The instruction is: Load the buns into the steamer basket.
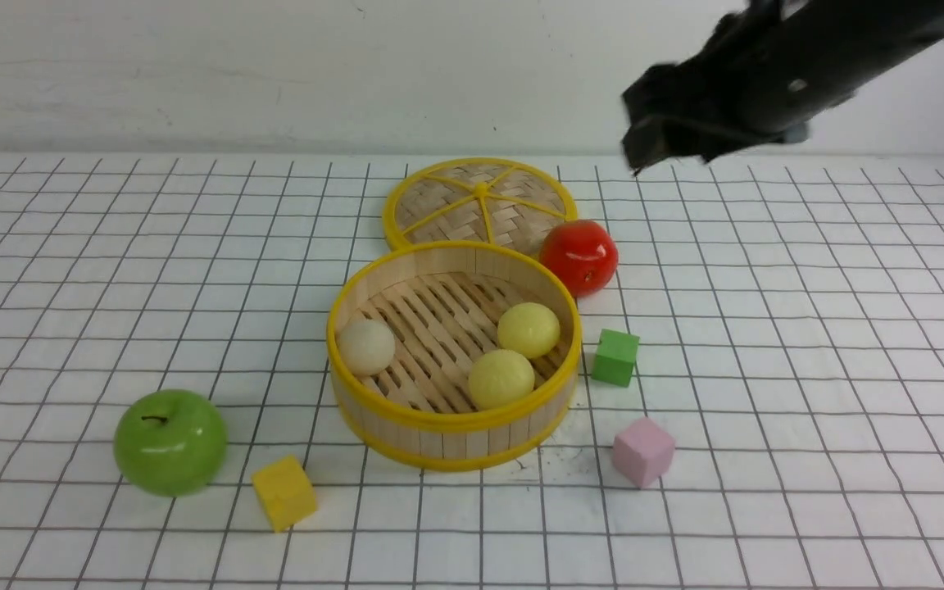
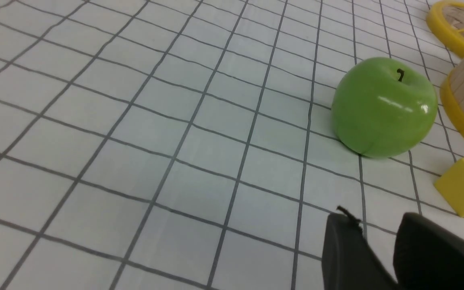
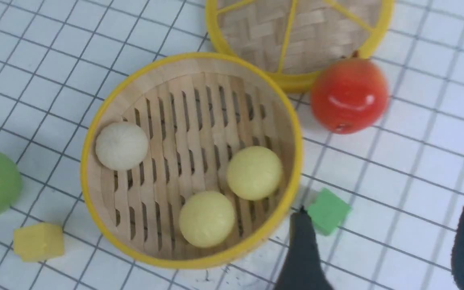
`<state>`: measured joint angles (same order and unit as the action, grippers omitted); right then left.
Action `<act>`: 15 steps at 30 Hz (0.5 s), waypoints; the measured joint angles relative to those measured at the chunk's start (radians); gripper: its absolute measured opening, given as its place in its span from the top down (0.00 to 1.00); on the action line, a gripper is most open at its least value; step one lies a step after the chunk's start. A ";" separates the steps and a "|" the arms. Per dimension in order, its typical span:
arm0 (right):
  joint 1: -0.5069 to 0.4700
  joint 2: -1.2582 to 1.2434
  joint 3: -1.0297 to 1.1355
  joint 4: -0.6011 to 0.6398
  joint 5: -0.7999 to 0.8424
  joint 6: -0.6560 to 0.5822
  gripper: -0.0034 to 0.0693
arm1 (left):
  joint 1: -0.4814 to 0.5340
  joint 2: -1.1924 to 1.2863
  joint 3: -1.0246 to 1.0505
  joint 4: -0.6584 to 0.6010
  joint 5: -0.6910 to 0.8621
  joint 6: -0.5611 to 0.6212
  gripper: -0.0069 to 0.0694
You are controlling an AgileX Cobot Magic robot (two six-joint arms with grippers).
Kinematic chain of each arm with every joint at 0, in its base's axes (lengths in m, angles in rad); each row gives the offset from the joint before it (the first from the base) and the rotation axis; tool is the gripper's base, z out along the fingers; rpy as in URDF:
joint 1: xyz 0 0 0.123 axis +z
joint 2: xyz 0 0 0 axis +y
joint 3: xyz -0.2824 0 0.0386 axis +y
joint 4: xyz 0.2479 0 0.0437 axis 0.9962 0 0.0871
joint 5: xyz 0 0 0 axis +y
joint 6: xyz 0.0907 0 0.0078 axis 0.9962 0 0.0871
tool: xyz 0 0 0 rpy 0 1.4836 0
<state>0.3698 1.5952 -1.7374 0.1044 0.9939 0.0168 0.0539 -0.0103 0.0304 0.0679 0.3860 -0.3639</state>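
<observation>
- Front view, nearest the table's (image 1: 808,369) front edge: a yellow cube (image 1: 284,492) lies left of centre, with a green apple (image 1: 170,442) just beside it on its left.
- A pink cube (image 1: 642,451) sits a little further back, right of centre.
- The steamer basket (image 1: 439,433) stands upright at the middle of the table, and all three buns rest on its slatted floor.
- The beige-white bun (image 1: 366,347) lies against the basket's left wall; one pale yellow bun (image 1: 501,378) sits at the front right, and the other yellow bun (image 1: 528,329) is just behind it, the two touching or nearly so.
- A green cube (image 1: 614,357) lies just right of the basket, apart from its rim.
- A red apple (image 1: 578,256) sits behind the basket on the right, against the woven lid (image 1: 480,201), which lies flat toward the far edge.
- The right gripper (image 3: 381,249) hangs high above the far right of the table, its fingers spread wide with nothing between them.
- The left gripper (image 2: 377,235) shows only in its wrist view, low over the table near the green apple; its fingers stand slightly apart with nothing between them.
</observation>
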 joint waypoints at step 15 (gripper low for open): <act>0.000 -0.735 0.538 -0.104 0.038 0.077 0.98 | 0.000 0.000 0.000 0.000 0.000 0.000 0.65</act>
<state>0.3698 0.8603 -1.1994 0.0000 1.0324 0.0941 0.0539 -0.0103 0.0304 0.0679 0.3860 -0.3639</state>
